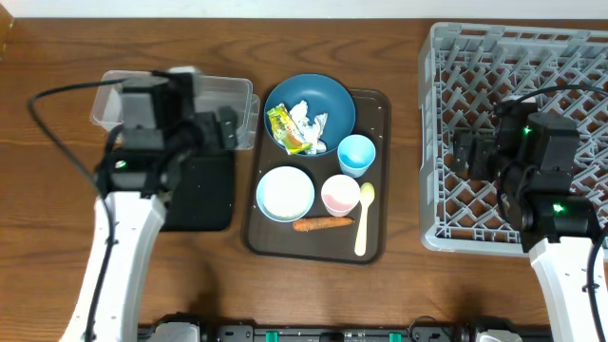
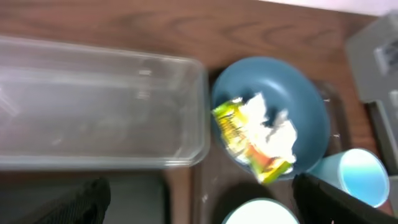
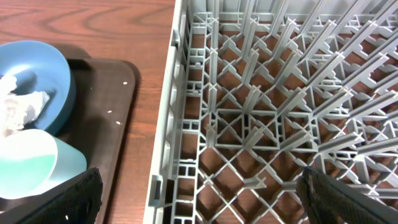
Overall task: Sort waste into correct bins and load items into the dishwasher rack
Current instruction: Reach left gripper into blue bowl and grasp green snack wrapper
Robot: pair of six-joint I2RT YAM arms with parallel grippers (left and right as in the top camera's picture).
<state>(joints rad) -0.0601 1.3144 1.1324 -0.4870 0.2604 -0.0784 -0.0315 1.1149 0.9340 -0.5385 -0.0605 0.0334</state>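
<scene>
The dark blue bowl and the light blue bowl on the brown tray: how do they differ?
The dark blue bowl is clearly larger than the light blue bowl. The dark blue bowl is deep blue; the light blue bowl is pale, whitish inside. The dark blue bowl holds crumpled tissue and a yellow-green wrapper; the light blue bowl shows no such waste. Both are round, upright, on the brown tray.
</scene>
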